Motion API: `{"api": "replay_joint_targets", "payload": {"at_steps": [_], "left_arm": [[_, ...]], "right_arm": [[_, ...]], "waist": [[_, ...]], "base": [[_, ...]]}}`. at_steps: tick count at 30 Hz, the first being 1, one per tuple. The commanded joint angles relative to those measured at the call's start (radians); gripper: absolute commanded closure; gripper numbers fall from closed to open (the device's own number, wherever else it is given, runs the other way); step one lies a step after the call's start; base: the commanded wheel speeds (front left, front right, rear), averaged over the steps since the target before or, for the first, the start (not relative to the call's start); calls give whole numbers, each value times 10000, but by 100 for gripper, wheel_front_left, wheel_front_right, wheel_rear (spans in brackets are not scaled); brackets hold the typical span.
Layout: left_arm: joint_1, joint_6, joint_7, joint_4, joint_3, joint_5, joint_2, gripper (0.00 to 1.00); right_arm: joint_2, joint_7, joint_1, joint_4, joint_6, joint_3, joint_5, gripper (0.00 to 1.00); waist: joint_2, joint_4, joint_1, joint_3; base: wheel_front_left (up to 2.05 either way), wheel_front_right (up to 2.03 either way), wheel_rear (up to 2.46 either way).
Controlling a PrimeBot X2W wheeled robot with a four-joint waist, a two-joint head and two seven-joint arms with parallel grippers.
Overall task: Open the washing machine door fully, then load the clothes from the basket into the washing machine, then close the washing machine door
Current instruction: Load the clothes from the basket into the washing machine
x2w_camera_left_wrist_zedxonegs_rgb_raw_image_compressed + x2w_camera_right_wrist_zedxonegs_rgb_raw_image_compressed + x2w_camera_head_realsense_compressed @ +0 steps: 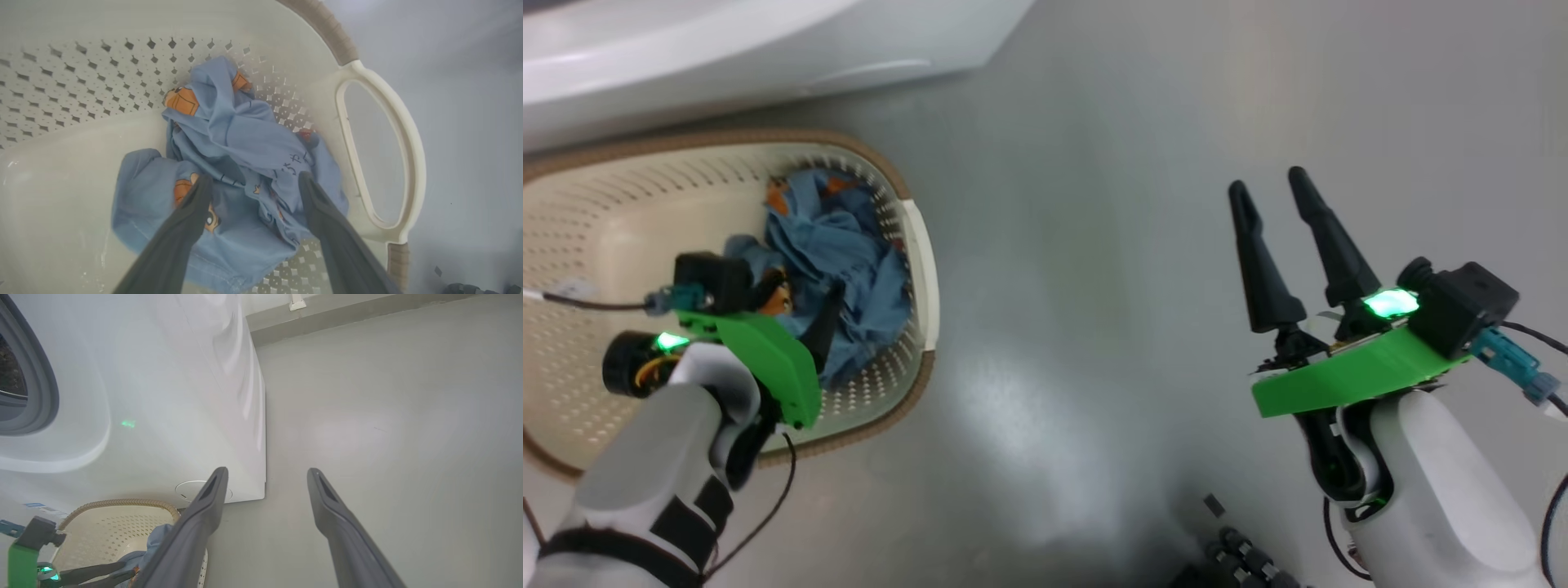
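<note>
Bare floor (1094, 286) beside basket (915, 384)

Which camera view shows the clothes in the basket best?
The left wrist view: the clothes lie close and large, orange prints plain, before the open left gripper. The head view shows them smaller, partly behind that gripper. The right wrist view shows a small blue edge.

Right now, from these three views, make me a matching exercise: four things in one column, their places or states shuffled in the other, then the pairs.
1. clothes
2. basket
3. left gripper
4. right gripper

A. jaws open above bare floor
B. standing by the washing machine
C. jaws open over the clothes
D. crumpled at the basket's handle end

Pairs: 1-D, 2-B, 3-C, 4-A
</note>
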Motion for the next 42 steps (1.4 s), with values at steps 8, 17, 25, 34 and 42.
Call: {"api": "replay_joint_targets", "payload": {"at_steps": [8, 17, 25, 34, 42], "left_arm": [[-706, -34, 486, 127, -581, -618, 498, 0], [-1790, 63, 1119, 1421, -1041, -676, 568, 0], [-2465, 370, 946, 2882, -1009, -620, 360, 0], [-2655, 100, 462, 3371, -1119, -703, 43, 100], [-2295, -24, -126, 3247, -1234, -1009, -220, 100]], "right_arm": [[242, -92, -32, -84, 56, 401, 89, 0], [397, -92, -207, -42, 56, 707, 164, 0], [449, -92, -245, 14, 56, 865, 208, 0], [463, -92, -254, 75, 56, 790, 166, 0], [463, -92, -244, 187, 56, 734, 114, 0]], "waist": [[-1, -497, -1, 1166], [-1, -816, -1, 1679], [-1, -1052, -1, 1710], [-1, -860, -1, 1464], [-1, -574, -1, 774]], "base": [[0, 0, 0], [0, 0, 0], [0, 0, 0], [0, 0, 0], [0, 0, 0]]}}
